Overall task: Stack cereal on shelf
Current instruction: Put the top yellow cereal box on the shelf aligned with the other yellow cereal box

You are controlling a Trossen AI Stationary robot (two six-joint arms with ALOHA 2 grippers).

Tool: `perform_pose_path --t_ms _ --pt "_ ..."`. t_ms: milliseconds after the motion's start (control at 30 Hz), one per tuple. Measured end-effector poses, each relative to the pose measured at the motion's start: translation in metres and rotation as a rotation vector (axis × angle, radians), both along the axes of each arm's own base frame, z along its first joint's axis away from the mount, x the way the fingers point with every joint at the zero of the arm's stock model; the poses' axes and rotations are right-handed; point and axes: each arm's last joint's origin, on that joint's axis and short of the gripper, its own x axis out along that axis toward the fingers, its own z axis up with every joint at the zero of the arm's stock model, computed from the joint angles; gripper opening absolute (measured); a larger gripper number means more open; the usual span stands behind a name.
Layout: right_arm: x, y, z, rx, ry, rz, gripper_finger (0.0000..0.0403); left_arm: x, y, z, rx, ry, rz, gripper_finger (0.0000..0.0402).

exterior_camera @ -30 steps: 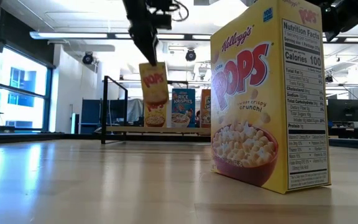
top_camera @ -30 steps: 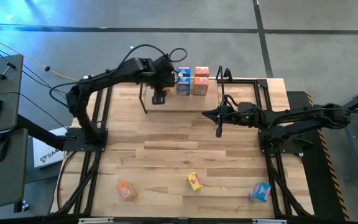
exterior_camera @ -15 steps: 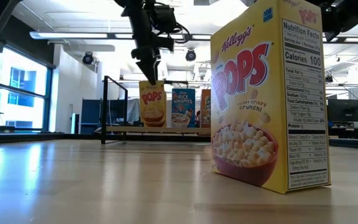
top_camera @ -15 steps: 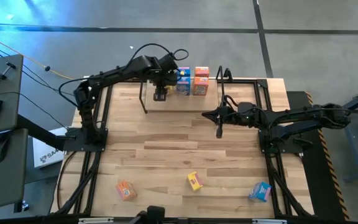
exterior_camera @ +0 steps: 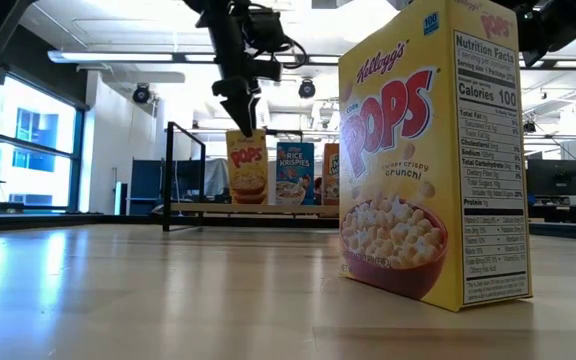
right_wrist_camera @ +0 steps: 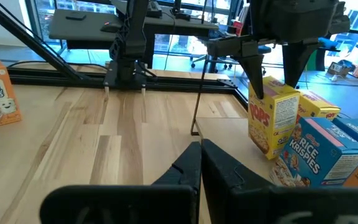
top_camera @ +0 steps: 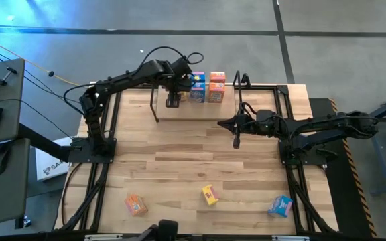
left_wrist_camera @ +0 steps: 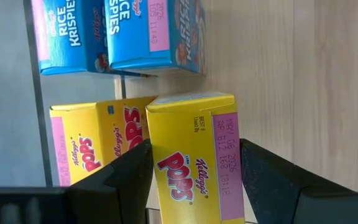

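table: we've got the big wooden tabletop (top_camera: 193, 167) filling most of the overhead shot, with both dark arms reaching in from the sides

shelf: the light plank on its black wire frame (top_camera: 193, 107) sits at the far edge of the table; in the low view it's that raised board (exterior_camera: 258, 208) way behind the near box

left arm: stretches from the left side over to the shelf's left end, with the left gripper (top_camera: 172, 100) pointing down right above the plank

left gripper state: fingers (left_wrist_camera: 120, 177) are set on either side of a yellow Pops box (left_wrist_camera: 191, 155), pinching it by the sides; in the low view this box (exterior_camera: 247, 166) hangs under the gripper, bottom edge at or just above the board, we can't tell if it touches

right arm: comes in from the right and parks mid-table, right gripper (top_camera: 235, 137) near the shelf's front edge, fingers pressed together (right_wrist_camera: 199, 163), holding nothing

cereal on the shelf: a second yellow Pops box (left_wrist_camera: 89, 146) right behind the held one, two blue Rice Krispies boxes (left_wrist_camera: 148, 31) next to them, and orange boxes (top_camera: 217, 87) further right

cereal still on the table: orange box (top_camera: 135, 205), yellow box (top_camera: 210, 195) and blue box (top_camera: 281, 206) spread along the near edge, well apart from each other; the yellow one is the huge Pops box (exterior_camera: 433, 150) in the low view
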Motion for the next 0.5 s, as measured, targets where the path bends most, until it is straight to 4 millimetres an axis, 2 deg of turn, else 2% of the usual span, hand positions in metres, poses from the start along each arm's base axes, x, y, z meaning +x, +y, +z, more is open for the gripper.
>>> perform_pose_path --t_ms 500 --pt "0.0 0.0 0.0 0.0 0.0 0.002 0.0 -0.0058 0.0088 -0.0002 -0.018 -0.01 0.056 0.0211"
